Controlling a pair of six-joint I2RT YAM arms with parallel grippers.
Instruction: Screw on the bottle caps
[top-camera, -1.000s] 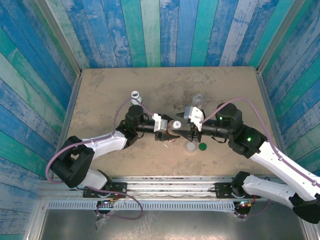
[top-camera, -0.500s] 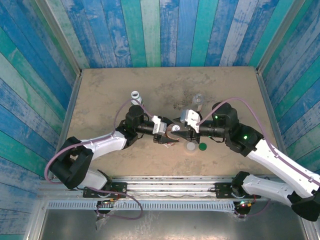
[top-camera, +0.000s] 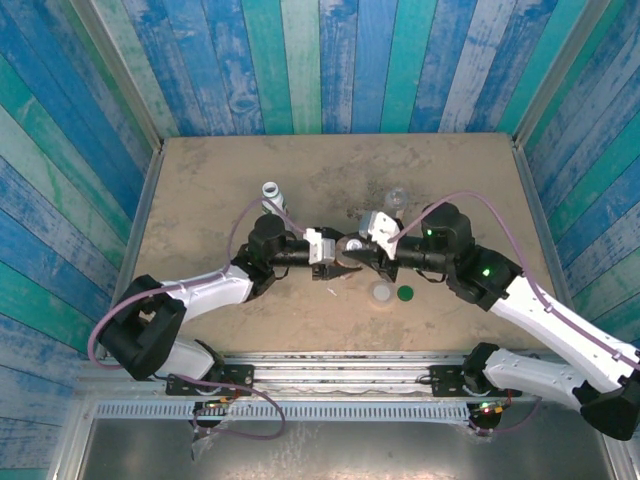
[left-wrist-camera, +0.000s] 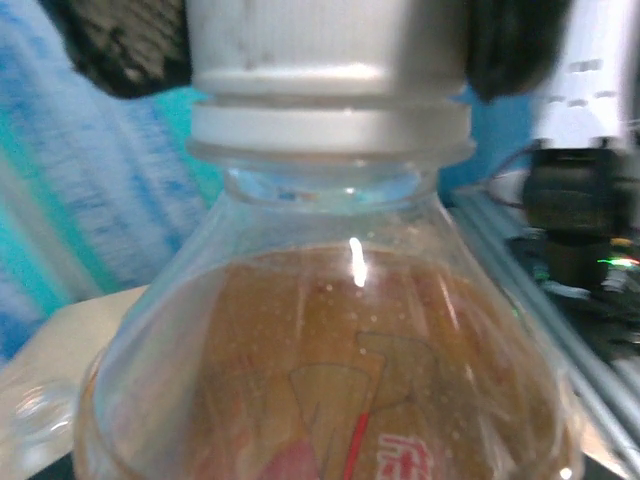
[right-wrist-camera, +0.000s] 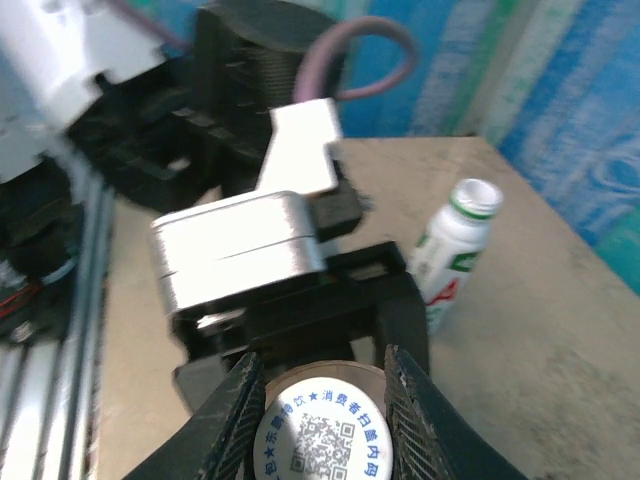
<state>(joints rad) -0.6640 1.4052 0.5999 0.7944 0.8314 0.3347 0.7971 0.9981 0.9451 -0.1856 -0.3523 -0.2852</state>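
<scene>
The amber-liquid bottle (left-wrist-camera: 330, 340) with the red label sits in my left gripper (top-camera: 338, 262), which is shut on its body near the table's middle. On the bottle's neck is a white cap (right-wrist-camera: 325, 440) printed with a blue code. My right gripper (right-wrist-camera: 325, 420) is shut on this cap, its black fingers (left-wrist-camera: 120, 50) pressed against both sides. A wide translucent cap (top-camera: 381, 293) and a dark green cap (top-camera: 405, 293) lie side by side on the table just in front of the grippers.
A white bottle with green print (top-camera: 270, 192) stands open-necked behind the left arm, also seen upright from the right wrist (right-wrist-camera: 455, 245). A short clear bottle (top-camera: 397, 198) stands behind the right gripper. Board walls fence the table (top-camera: 200, 180) on three sides.
My right gripper has moved left over the bottle's top and its jaws have closed onto the white cap. The left gripper keeps its hold and has shifted slightly away from the near edge.
</scene>
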